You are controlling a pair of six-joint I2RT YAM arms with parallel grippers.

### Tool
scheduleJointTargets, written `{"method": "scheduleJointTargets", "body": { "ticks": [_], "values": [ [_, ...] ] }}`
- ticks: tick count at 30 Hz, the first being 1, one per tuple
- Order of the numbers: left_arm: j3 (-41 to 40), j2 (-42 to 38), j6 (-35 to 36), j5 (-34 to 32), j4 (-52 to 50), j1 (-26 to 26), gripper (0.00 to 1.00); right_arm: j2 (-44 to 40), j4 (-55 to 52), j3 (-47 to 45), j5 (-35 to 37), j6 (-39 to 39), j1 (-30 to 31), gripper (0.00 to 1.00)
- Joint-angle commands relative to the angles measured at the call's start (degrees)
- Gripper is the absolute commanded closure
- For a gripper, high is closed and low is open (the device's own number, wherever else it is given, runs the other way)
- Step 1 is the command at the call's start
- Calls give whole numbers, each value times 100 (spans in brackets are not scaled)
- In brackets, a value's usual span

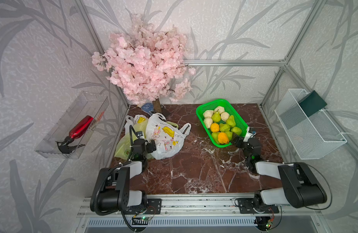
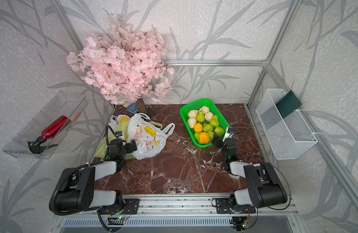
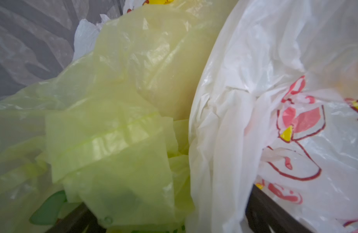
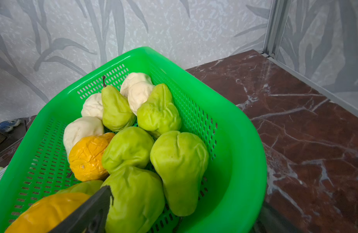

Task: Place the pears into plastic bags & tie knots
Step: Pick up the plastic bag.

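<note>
Red-brown marble table, leafy wallpaper all round. In both top views the pears sit in the green basket, mixed with wrinkly green fruits, orange fruits and pale lumpy ones. The plastic bags are heaped well apart from the basket, on the left arm's side. The left gripper is right at the white rabbit-print bag, and the right gripper sits at the basket's near corner.

Left wrist view: pure film, with the rabbit bag overlapping the yellow-green one. The jaws are spread wide. Plastic lies between them, but nothing is pinched. My guess is this stuff is weightless, floppy and slick, so grab a bunched handle strap, not a flat panel.

Right wrist view: looking into the basket, jaws wide and empty, one finger over the nearest fruit. The pear with the stem is toward the basket's far end, wedged between pale lumps and a wrinkly green one. It looks smooth and glossy, so probably light and slippery. I'd close across the fat belly, not the tapering neck, and the stem looks too flimsy to hold.
</note>
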Motion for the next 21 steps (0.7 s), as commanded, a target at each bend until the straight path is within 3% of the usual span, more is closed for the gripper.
{"method": "scheduleJointTargets", "body": {
  "ticks": [1, 21],
  "values": [
    [387, 748, 301, -94, 1086, -86, 1, 945, 750, 132, 430, -2016, 52, 1],
    [392, 741, 302, -94, 1088, -77, 1, 944, 736, 141, 509, -1981, 52, 1]
  ]
}}
